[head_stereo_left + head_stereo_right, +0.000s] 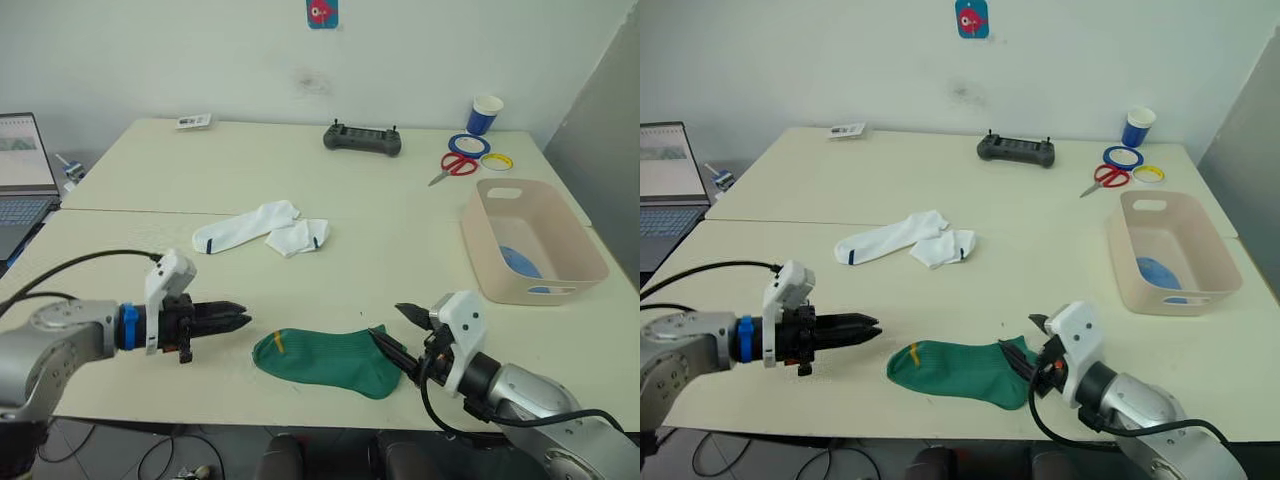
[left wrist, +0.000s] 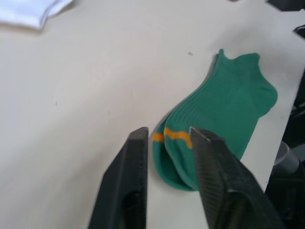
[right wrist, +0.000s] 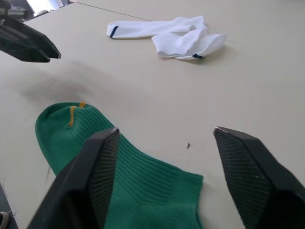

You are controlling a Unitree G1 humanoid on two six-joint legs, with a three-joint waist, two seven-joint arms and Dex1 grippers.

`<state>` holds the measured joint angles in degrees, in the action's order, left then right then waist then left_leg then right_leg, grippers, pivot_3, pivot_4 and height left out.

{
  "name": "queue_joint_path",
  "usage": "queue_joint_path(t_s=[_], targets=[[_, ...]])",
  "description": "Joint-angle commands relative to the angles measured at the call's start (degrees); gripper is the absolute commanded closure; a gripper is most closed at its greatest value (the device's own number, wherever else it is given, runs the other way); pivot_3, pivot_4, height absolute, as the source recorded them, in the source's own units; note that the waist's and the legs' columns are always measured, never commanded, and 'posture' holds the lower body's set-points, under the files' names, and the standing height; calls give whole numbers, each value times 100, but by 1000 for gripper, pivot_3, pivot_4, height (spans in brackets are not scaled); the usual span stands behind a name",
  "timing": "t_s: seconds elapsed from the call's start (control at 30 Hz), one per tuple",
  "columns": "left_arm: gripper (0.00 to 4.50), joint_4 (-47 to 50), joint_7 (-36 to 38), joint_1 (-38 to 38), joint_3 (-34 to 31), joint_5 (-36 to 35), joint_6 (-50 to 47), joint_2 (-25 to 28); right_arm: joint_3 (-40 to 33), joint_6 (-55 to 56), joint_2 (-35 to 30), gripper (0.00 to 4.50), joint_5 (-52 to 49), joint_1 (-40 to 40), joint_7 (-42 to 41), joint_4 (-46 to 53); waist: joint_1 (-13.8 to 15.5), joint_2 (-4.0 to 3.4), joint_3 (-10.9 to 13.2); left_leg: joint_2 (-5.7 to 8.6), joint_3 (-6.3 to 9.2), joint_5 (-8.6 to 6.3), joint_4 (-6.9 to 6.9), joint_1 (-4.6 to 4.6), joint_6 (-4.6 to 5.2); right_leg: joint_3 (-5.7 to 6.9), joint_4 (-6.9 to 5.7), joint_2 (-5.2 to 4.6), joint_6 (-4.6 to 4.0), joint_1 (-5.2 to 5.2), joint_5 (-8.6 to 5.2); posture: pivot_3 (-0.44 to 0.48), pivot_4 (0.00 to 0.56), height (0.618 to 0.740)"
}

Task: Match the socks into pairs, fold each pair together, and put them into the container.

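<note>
The right gripper [image 3: 162, 179] stands wide open over the green socks [image 1: 325, 360], the left gripper [image 1: 232, 321] nearly closed – a shallow pinch may lift only one layer.

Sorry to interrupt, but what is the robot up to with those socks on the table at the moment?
It is sorting socks into pairs. The green socks lie stacked at the near edge of the table, between the left gripper, nearly closed and empty, and the right gripper, open at their heel end. Neither holds them. The white socks lie loose farther back. Something blue already sits in the container.
</note>
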<state>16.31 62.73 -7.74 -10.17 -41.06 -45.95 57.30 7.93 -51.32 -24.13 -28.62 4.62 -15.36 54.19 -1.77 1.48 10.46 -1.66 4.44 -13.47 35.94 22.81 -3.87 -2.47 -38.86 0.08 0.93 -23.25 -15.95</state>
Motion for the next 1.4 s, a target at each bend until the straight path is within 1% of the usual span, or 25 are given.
queue_joint_path(t_s=[0.03,0.07,0.13,0.17,0.23,0.3,0.43,0.6,0.7,0.77,0.87,0.9,1.03,1.13,1.17,1.2,1.27,1.4], targets=[[4481,436,206,-423,1049,563,635,-343,534,67,93,2323,236,-237,53,-379,3,0,0,0,0,0,0,2,0,-1,0,1,1,0,1,0,150,740],[4500,419,150,-563,1351,745,752,-539,660,117,96,2752,298,-274,18,-546,4,0,0,0,-2,0,-1,0,0,-2,0,0,1,1,1,0,150,740],[4500,241,-63,-811,1832,1209,1035,-928,836,218,38,3463,359,-273,-140,-823,5,2,0,0,-2,0,1,2,0,-1,-1,4,5,0,3,0,150,740],[4500,136,-119,-888,1981,1392,1162,-1055,885,253,-4,3764,360,-260,-225,-909,2,2,0,-1,-1,0,3,4,0,-2,-3,7,31,0,18,0,150,740],[4500,-49,-126,-987,2241,1652,1288,-1218,1009,297,-166,4480,349,-225,-467,-1045,-10,2,0,-4,0,0,3,4,1,-2,-3,14,40,-1,24,0,150,740],[4500,-221,-21,-981,2441,1885,1425,-1209,1144,346,-316,4480,393,-198,-634,-1123,-40,2,0,-13,1,-1,3,2,2,-4,-5,26,40,-2,24,0,150,740],[4500,-625,236,-830,2770,2468,1887,-953,1323,459,-593,4480,611,-38,-771,-1223,-60,2,0,-23,7,-2,0,-3,4,-1,-9,39,38,-4,23,0,150,740],[4500,-1233,190,-692,2902,3010,2267,-818,1259,611,-790,4480,921,273,-677,-1281,-49,5,-16,-23,6,-2,2,-10,5,-4,-9,36,36,5,22,0,150,740],[4500,-1488,111,-653,2895,3170,2469,-853,1095,710,-903,4480,1016,497,-675,-1235,-51,2,-46,-23,5,-2,2,-23,5,-5,-11,36,5,13,5,0,150,740],[4500,-1521,88,-646,2784,3058,2527,-926,1004,827,-1017,4480,1099,599,-736,-1156,-55,-1,-56,-23,5,-2,1,-36,5,-7,-12,35,1,24,2,0,150,740],[4500,-1166,317,-656,2391,2429,2477,-1031,690,1038,-929,4480,806,675,-849,-797,-63,2,-52,-24,5,-2,0,-77,4,-8,-12,33,-4,61,-1,0,150,740],[4500,-975,460,-716,2272,2224,2392,-988,584,1059,-877,4480,676,629,-897,-649,-68,3,-44,-24,5,-2,-1,-80,4,-8,-12,32,-6,63,-2,0,150,740],[4500,-447,869,-971,2021,1768,2064,-792,413,1018,-650,4480,554,278,-870,-550,-60,22,-19,-27,8,-2,-1,-65,4,-3,-12,34,-5,54,-2,0,150,740],[4500,-258,1083,-922,1941,1639,1932,-617,620,991,-441,4480,721,-98,-781,-854,-56,21,-19,-21,7,-2,0,-22,4,-4,-9,34,-2,16,-1,0,150,740],[4500,-263,1119,-836,1965,1703,1987,-561,740,993,-404,4480,830,-201,-766,-989,-56,21,-19,-21,7,-2,0,-6,4,-4,-9,34,26,4,16,0,150,740],[4500,-323,1124,-729,2030,1851,2134,-519,867,1001,-370,4480,939,-287,-759,-1146,-73,20,-19,-21,7,-2,0,-4,4,-4,-9,35,35,0,20,0,150,740],[4500,-456,1075,-569,2160,2161,2412,-489,1043,1031,-311,4480,1102,-389,-750,-1404,-73,18,-18,-21,5,-2,-2,-4,4,-6,-8,35,32,-1,12,0,150,740],[4500,-1079,619,-397,2438,3014,3107,-663,1370,1055,-315,4480,1455,-504,-763,-1838,-41,17,-17,-23,9,-4,-2,-1,7,-1,-9,38,27,-4,7,0,150,740]])
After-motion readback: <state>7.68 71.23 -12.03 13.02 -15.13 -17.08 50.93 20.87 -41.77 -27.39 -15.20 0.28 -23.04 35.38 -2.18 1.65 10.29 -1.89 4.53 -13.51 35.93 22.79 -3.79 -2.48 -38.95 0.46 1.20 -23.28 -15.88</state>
